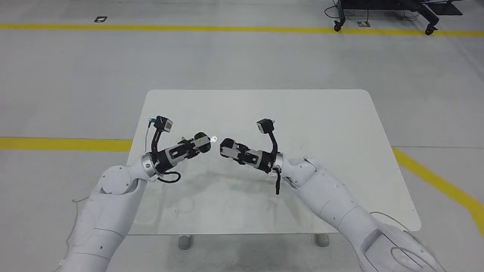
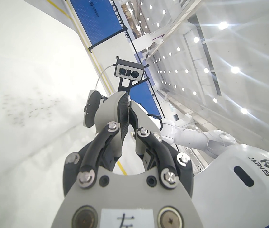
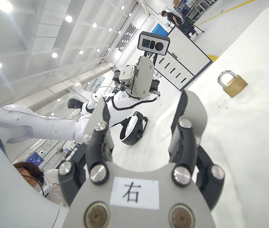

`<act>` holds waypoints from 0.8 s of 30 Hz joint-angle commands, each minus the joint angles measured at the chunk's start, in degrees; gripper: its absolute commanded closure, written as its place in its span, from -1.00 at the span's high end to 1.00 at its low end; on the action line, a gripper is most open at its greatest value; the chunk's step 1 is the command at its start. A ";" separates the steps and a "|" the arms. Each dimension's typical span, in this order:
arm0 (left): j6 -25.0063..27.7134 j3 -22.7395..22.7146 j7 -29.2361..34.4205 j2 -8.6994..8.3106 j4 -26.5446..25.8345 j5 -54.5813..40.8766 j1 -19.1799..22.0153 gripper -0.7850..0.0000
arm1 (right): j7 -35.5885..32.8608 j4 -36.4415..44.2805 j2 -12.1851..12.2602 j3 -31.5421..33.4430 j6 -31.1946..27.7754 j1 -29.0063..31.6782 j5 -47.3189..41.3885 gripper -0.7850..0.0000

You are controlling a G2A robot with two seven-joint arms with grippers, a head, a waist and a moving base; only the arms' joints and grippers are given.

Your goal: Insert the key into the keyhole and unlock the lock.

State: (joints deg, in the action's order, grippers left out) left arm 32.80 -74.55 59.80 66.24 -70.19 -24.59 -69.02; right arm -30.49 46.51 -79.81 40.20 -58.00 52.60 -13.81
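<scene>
A brass padlock (image 3: 234, 85) with a silver shackle lies on the white table (image 3: 243, 138), beyond my right gripper (image 3: 143, 100), which is open with nothing between its fingers. In the top view both grippers hover over the table's left half and face each other a short way apart. My left gripper (image 2: 126, 100) is shut, its dark pads pressed together. A small pale bit (image 1: 214, 139) sits at the tip of the left gripper (image 1: 205, 142), across from the right gripper (image 1: 225, 148). I cannot tell whether it is the key.
The table (image 1: 325, 121) stretches wide and bare to the right and toward the far edge. A dark equipment cart (image 1: 393, 0) stands on the floor well beyond it. Yellow floor lines run behind and beside the table.
</scene>
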 commanded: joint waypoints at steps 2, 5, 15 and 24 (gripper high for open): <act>-0.11 0.01 -0.27 -0.01 -0.06 0.27 -0.06 -1.00 | 0.00 0.00 0.00 0.00 0.00 0.00 0.00 1.00; 0.43 0.11 -2.22 -0.29 -1.63 6.48 -0.28 -1.00 | 0.09 0.54 -0.03 -0.08 0.65 0.44 -0.26 1.00; -2.54 2.25 10.41 -1.18 -0.98 7.58 1.68 -1.00 | -24.15 2.69 4.05 4.95 15.12 0.62 -11.24 0.36; -1.79 4.98 10.00 -1.22 -0.61 10.30 2.29 -1.00 | -29.26 8.35 5.78 6.89 21.18 4.01 -10.88 -0.12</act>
State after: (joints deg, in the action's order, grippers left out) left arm 31.02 -69.73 69.90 65.04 -70.75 -14.37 -66.72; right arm -59.66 54.52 -74.06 47.09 -37.14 56.42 -24.68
